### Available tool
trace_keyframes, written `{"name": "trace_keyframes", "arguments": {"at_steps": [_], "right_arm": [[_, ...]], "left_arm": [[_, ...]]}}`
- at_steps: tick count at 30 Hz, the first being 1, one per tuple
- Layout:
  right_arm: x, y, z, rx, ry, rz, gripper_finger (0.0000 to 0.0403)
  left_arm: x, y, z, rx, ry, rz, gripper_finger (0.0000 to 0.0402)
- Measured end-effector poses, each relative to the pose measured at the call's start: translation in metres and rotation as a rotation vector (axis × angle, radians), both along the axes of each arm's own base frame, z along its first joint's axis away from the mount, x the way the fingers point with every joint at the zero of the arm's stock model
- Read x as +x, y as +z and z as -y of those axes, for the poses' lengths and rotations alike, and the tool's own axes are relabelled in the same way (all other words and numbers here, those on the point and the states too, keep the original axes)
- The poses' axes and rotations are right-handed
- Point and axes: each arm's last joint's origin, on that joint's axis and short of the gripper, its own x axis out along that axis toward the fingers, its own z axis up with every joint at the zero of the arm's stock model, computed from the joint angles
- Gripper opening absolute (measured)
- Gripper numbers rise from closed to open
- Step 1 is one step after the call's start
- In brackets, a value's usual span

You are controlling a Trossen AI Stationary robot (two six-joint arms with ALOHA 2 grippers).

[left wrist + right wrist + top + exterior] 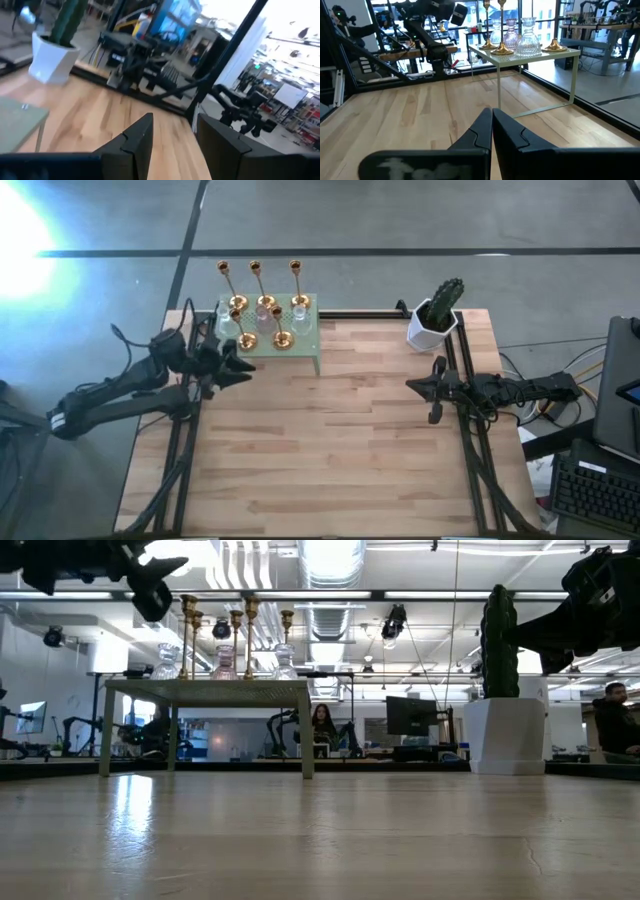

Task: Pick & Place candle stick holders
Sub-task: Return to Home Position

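Observation:
Several gold candle stick holders (283, 338) with round bases and thin stems stand on a small pale green stand (310, 348) at the table's far left, among clear and pinkish glass holders (265, 313). The right wrist view shows the glass holders (527, 39) and gold bases (503, 50) on the stand's top (540, 56). My left gripper (243, 370) is open and empty, raised just near-left of the stand; its gap shows in the left wrist view (172, 137). My right gripper (415, 387) is shut and empty at the table's right, pointing left (491, 125).
A white pot with a green cactus (436, 315) stands at the far right of the table. The stand rests on thin legs (306, 735). Bare wooden tabletop (330, 440) lies between and in front of the arms. People and other equipment show in the room beyond.

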Motion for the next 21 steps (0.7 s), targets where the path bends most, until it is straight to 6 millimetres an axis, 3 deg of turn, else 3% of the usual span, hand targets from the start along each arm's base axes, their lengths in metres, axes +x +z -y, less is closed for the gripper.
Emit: {"name": "trace_keyframes", "arguments": {"at_steps": [5, 9, 14, 21], "right_arm": [[0.000, 0.000, 0.000, 0.000, 0.000, 0.000, 0.0008], [0.000, 0.000, 0.000, 0.000, 0.000, 0.000, 0.0008], [0.000, 0.000, 0.000, 0.000, 0.001, 0.001, 0.0008], [0.000, 0.000, 0.000, 0.000, 0.001, 0.001, 0.0008]], "left_arm": [[0.003, -0.018, -0.001, 0.069, -0.024, 0.025, 0.0156], [0.001, -0.023, 0.009, 0.317, -0.207, 0.140, 0.0156], [-0.004, -0.029, 0.025, 0.491, -0.327, 0.282, 0.0156], [-0.019, -0.048, 0.036, 0.582, -0.295, 0.353, 0.0156]]}}
